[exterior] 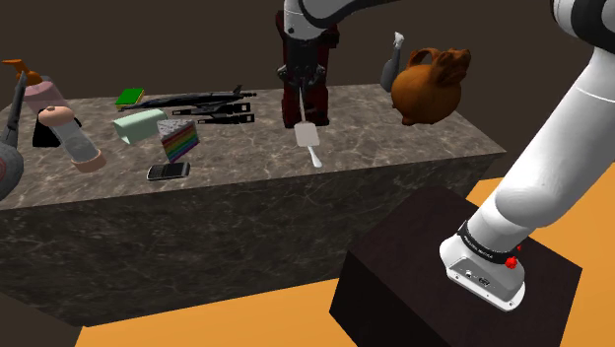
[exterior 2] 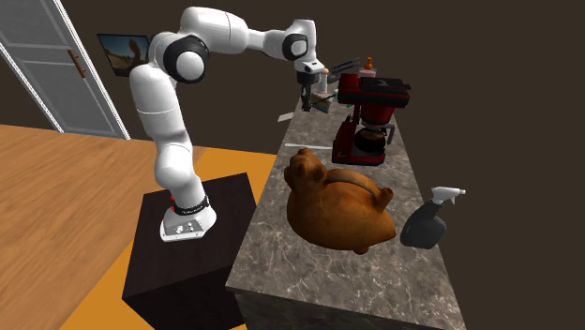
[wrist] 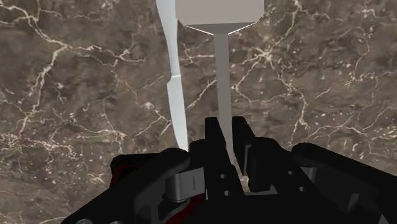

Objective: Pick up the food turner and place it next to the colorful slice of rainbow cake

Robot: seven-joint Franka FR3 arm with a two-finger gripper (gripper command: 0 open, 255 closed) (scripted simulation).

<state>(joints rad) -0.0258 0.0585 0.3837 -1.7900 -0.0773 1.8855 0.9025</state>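
My black gripper point(exterior: 304, 110) hangs over the middle of the dark marble counter point(exterior: 414, 138), shut on the stem of the white food turner point(exterior: 305, 134). In the wrist view the fingers point(wrist: 214, 130) clasp the thin handle, and the turner's flat blade point(wrist: 219, 11) points away from the gripper toward the counter. The turner seems lifted off the surface. The rainbow cake slice point(exterior: 179, 140), with coloured layers and a pale top, stands well toward the shoulder view's left of the gripper. The gripper point(exterior 2: 307, 96) also appears at the counter's far end.
A slender white utensil point(wrist: 176, 89) lies on the counter beside the turner. A red coffee machine point(exterior 2: 370, 117) stands just behind the gripper. A brown animal-shaped pot point(exterior: 429, 87), a spray bottle point(exterior: 392, 67), a long black gun-like object point(exterior: 197, 101), a phone point(exterior: 169, 171) and a pink bottle point(exterior: 74, 138) also sit here.
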